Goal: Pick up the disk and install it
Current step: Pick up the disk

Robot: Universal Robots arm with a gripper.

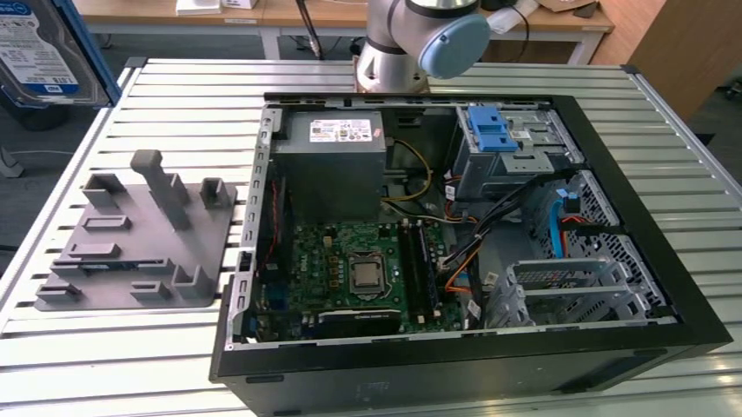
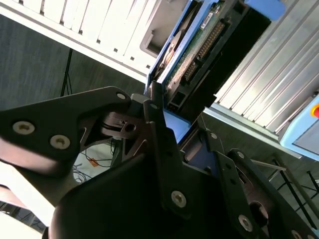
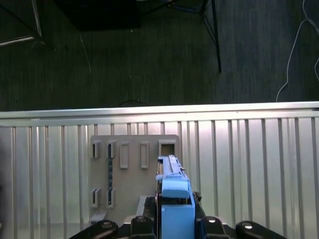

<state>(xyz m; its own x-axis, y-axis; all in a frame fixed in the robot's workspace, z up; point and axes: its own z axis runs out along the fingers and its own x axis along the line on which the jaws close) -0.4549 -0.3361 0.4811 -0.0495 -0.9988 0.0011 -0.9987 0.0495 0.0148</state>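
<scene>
My hand (image 3: 175, 224) is clamped on the disk (image 1: 42, 54), which hangs in the air at the upper left of the exterior view, well apart from the open computer case (image 1: 440, 373). I judge the grip narrow. Any tilt could jam the disk against the drive cage (image 1: 510, 152) or snag the cables (image 1: 458, 256).

Case (image 1: 464, 369) lies open-side up; power-supply box (image 1: 336, 161), cables (image 1: 464, 217) and drive cages (image 1: 510, 152) crowd its inside. Beside the case: grey fixture (image 1: 139, 234) with upright posts on bench (image 1: 104, 365), open slats around it. The disk (image 1: 41, 52), in jaws, hangs well apart from case.
</scene>
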